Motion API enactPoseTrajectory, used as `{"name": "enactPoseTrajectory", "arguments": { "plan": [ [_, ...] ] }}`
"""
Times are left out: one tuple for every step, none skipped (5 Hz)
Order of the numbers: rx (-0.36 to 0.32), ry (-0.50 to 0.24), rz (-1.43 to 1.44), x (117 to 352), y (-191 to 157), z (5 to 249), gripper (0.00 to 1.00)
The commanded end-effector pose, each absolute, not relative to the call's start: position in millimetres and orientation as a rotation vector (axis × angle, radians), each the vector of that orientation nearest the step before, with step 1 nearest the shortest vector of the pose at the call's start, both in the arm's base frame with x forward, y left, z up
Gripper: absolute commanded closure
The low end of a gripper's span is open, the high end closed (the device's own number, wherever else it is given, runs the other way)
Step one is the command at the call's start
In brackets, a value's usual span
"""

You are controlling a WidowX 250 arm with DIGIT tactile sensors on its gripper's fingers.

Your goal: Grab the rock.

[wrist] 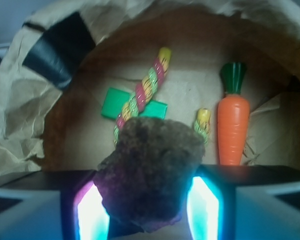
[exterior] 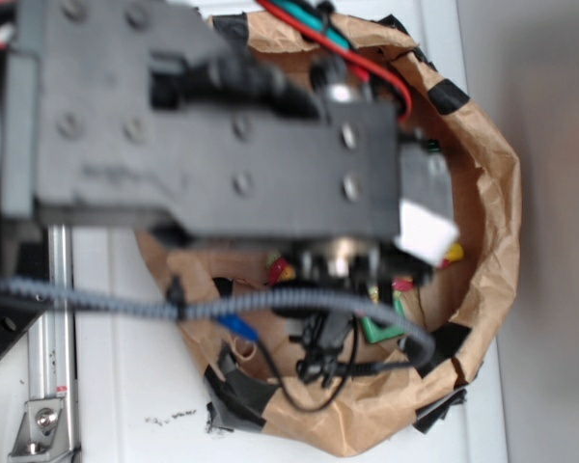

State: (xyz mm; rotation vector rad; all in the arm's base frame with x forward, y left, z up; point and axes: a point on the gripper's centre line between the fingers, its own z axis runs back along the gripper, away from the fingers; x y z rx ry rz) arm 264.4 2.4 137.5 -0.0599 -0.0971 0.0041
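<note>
**A:** so where's the rock at in the wrist view?

**B:** right in the gripper. It's pinched between the two glowing pads, one on each side, and both pads are pressed against it. The rock is dark, lumpy and brownish, and it sticks out past the fingertips, so it blocks a good part of what's beyond it.

**A:** and what's past it?

**B:** the floor of a brown paper bowl patched with black tape. Straight beyond the rock there's a twisted rope toy in red, yellow and green, lying diagonally over a flat green block. The near end of the rope is hidden behind the rock. Off to the right of the gripper is a toy carrot with its green top pointing away. Between the carrot and the rope there's a short striped stub, partly covered by the rock's edge.

**A:** does the outside camera help?

**B:** not much. The arm fills most of the frame above the bowl, with a grey braided cable running across. You can't see the rock or the fingers from there, just bits of colour under the arm.
</note>
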Motion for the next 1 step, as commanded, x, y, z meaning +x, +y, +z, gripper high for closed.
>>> {"name": "enactPoseTrajectory", "arguments": {
  "plan": [
    [-0.058, -0.137, 0.06, 264.8, 35.4, 153.1, 1.0]
  ]
}}
